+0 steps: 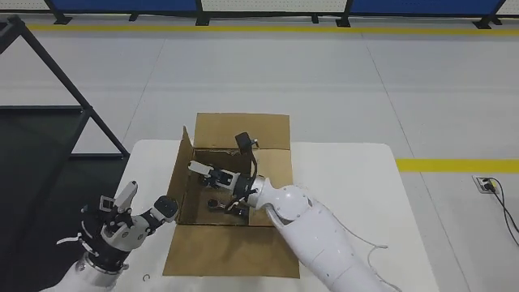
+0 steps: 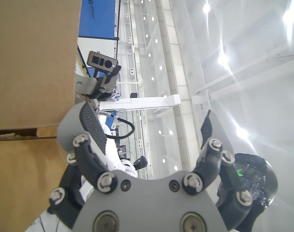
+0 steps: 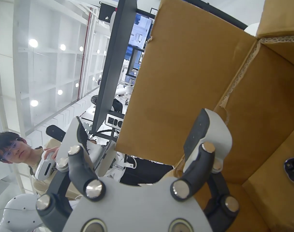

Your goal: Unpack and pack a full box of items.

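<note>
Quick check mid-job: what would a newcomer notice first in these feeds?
The open brown cardboard box, flaps splayed, sits on the white table. The right gripper is above its opening, open and holding nothing. The left gripper hangs open just outside the box's left wall.

Bright, even light falls from round ceiling lamps [image 2: 206, 7], which flare into long starry streaks in the left wrist view. The white table [image 1: 365, 178] is evenly lit; the box [image 1: 243, 130] is shaded inside. Straight lines bow near both wrist views' edges
</note>
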